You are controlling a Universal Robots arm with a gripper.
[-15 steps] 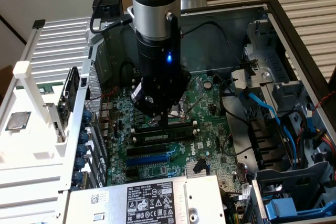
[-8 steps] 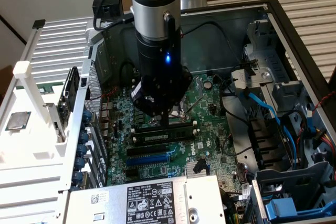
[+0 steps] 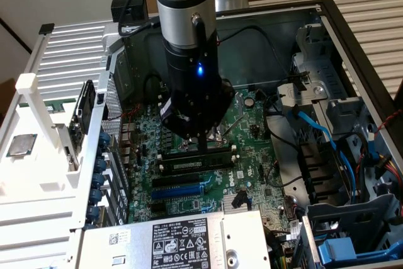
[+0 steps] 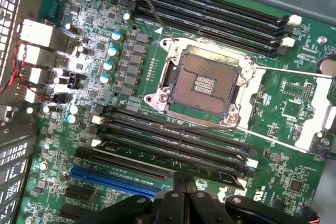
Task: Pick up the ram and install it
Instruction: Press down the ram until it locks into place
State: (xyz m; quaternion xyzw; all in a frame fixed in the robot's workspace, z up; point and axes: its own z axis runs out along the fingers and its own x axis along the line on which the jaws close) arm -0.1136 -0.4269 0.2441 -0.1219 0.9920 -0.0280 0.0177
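The ram (image 3: pixel 192 164), a thin stick with a white label, stands on edge in one of the long black slots on the green motherboard (image 3: pixel 252 155). My gripper (image 3: pixel 200 146) hangs straight down just above the ram's top edge. Whether it touches the ram I cannot tell. In the wrist view my gripper (image 4: pixel 185 178) has its fingers pressed together with nothing between them. They sit over the group of black slots (image 4: pixel 168 145) that lies between the bare CPU socket (image 4: pixel 202 85) and the blue expansion slot (image 4: pixel 115 177).
The open computer case (image 3: pixel 352 36) surrounds the board. A power supply (image 3: pixel 182 240) with a label lies at the front. Blue cables (image 3: pixel 315 130) and a drive cage (image 3: pixel 352 231) are on the exterior view's right. A white rack (image 3: pixel 38 124) stands on its left.
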